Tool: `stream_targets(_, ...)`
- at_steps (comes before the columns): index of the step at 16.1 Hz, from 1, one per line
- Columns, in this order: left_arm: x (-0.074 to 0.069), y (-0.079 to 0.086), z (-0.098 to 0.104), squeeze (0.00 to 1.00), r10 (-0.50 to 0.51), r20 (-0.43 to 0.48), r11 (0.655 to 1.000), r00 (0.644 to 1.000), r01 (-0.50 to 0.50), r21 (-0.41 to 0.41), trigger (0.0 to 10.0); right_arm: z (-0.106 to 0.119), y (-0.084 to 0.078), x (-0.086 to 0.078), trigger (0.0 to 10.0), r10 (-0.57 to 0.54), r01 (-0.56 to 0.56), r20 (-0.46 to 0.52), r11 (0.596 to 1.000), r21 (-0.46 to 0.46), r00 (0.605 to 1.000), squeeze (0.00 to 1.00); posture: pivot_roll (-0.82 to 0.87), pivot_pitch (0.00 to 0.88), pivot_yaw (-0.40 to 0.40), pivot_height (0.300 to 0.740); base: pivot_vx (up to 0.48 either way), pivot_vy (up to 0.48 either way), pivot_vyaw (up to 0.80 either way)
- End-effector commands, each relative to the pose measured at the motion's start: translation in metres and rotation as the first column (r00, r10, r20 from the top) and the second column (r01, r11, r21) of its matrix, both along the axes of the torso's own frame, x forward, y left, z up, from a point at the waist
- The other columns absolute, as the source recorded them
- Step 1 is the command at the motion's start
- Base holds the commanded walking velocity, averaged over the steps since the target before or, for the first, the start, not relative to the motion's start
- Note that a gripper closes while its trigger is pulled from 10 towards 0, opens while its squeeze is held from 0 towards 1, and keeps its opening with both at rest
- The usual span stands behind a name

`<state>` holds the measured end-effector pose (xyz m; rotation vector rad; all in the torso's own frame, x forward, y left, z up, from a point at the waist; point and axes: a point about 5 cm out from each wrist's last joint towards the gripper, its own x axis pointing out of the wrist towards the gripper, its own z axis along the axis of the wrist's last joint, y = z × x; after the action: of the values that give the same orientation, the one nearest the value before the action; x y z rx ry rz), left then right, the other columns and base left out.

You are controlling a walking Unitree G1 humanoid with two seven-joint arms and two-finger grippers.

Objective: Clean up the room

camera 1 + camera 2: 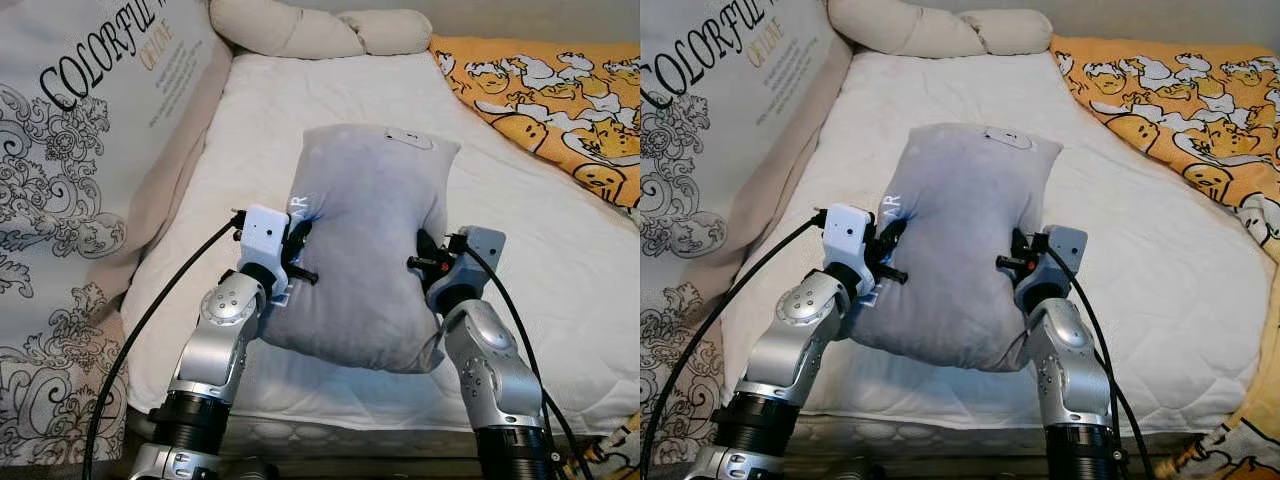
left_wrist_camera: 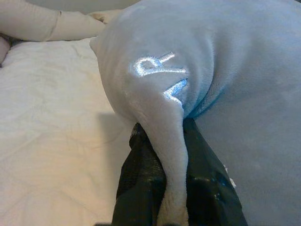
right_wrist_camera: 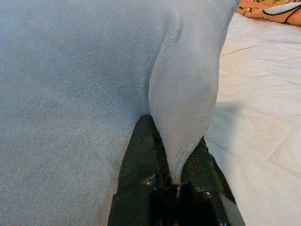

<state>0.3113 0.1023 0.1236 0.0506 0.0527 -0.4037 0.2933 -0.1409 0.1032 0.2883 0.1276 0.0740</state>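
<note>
A plump grey pillow with white stitched letters on its left side is held over the white mattress, pinched from both sides. My left gripper is shut on a fold of the pillow's left edge, and the wrist view shows the fabric squeezed between the black fingers. On the opposite edge my right gripper is shut on another fold. The pillow's near end hangs just above the front of the bed between my two silver arms.
A large patterned cushion with lettering leans along the bed's left side. Two beige bolsters lie at the head. An orange cartoon-print blanket covers the right side. The mattress's front edge is near my elbows.
</note>
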Motion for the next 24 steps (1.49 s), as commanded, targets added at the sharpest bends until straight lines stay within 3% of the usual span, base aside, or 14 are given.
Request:
stream_targets(1,0.004,0.002,0.014,0.00,0.022,0.070,1.000,0.997,-0.023,0.013,10.0,0.008,-0.002,0.002,10.0,-0.019,0.019,0.041,1.000,-0.010,0.999,0.00,-0.02,0.000,-0.001,0.740,0.000,0.334,0.00)
stream_targets(17,0.008,0.006,0.015,0.00,0.030,0.086,0.992,0.996,-0.040,0.116,10.0,-0.001,0.002,0.002,10.0,0.003,-0.004,-0.007,1.000,-0.017,1.000,0.00,-0.01,0.000,0.000,0.740,0.000,0.376,0.00)
stream_targets(24,0.016,-0.004,0.022,0.00,-0.007,0.116,0.990,0.993,-0.009,0.140,10.0,-0.003,-0.009,0.006,10.0,-0.041,0.041,-0.017,0.998,-0.039,0.999,0.00,-0.01,0.000,0.007,0.740,0.000,0.000,0.00)
